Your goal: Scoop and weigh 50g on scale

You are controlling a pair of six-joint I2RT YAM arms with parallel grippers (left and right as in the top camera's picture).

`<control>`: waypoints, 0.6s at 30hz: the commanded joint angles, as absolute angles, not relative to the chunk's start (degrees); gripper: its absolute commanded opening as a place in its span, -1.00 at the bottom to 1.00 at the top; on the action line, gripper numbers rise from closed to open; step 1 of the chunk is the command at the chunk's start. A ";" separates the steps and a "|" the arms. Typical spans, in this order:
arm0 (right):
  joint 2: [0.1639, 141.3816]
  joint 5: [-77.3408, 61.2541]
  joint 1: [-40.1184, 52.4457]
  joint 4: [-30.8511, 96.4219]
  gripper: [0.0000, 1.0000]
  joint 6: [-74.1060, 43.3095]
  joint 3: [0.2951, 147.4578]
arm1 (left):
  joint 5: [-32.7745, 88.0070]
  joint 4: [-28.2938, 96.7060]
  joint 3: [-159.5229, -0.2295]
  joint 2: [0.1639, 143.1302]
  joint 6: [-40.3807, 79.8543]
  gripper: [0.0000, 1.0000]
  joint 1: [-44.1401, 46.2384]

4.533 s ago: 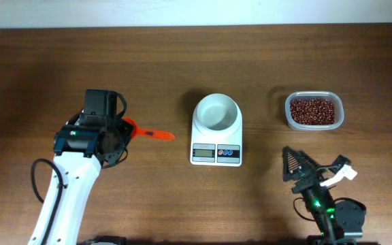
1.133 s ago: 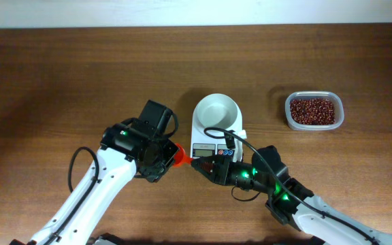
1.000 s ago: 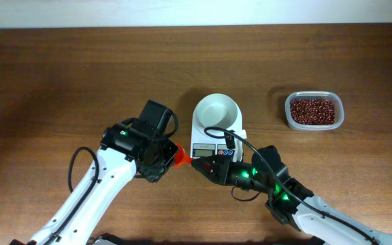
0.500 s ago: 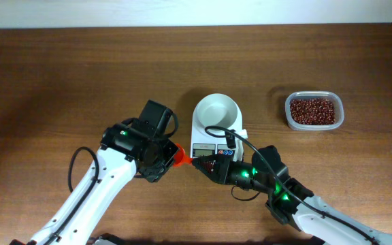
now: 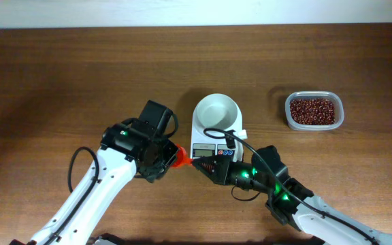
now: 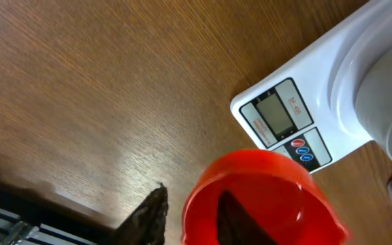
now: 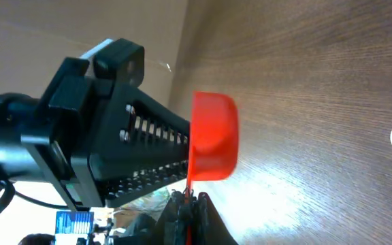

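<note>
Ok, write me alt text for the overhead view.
Two robot arms meet over a wooden table, left gripper and right gripper both at a small red scoop just left of a white scale whose bowl is empty. A clear tub of red beans stands apart to the scale's right.

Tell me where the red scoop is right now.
In the overhead view the red scoop is between the left end effector and the right end effector, just left of the display on the scale.
</note>
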State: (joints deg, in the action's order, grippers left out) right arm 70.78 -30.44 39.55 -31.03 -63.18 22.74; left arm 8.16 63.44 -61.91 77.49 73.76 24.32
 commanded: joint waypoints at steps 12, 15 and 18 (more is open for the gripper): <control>50.98 -38.37 25.98 -4.56 -0.92 -43.42 23.44 | 4.05 66.59 -65.21 70.46 63.09 -0.03 11.46; 33.85 -38.37 20.53 3.97 -0.92 -43.48 23.44 | 4.08 68.18 -65.21 70.48 63.09 0.52 11.46; 20.75 -38.37 17.80 8.27 -0.92 -43.48 23.44 | 4.93 68.23 -65.21 70.48 63.11 0.99 11.46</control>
